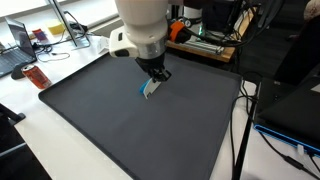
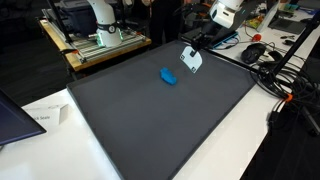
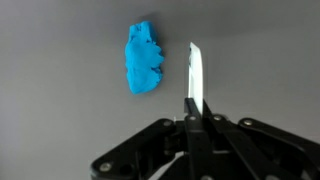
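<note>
**White card gripped beside a blue lump on a grey mat**

Wrist view: the gripper (image 3: 196, 118) enters from the bottom edge, its black jaws clenched on a thin white card (image 3: 195, 72). The card is seen edge-on, as a narrow bright strip that runs from the jaws out over the mat (image 3: 260, 60). A blue lump (image 3: 144, 58), crumpled and irregular in outline, lies on the mat to the left of the card in this view. A band of bare mat separates the two, so they are near but apart.

Exterior views: in an exterior view the card (image 2: 191, 60) shows its broad face, tilted, below the gripper (image 2: 196, 48) and close to the far edge of the mat (image 2: 150, 130). The lump (image 2: 168, 77) rests on the mat, nearer the middle and clear of the card. In an exterior view the white arm (image 1: 140, 25) comes down from the top of the picture, with the gripper (image 1: 155, 72) at its lower end and the card (image 1: 152, 87) just beneath it. The card's lower edge hangs above the mat, not touching it.

Setting: the mat is dark grey and covers most of a white worktop (image 1: 60, 130), which shows as a pale border along the mat's edges in both exterior views.
</note>
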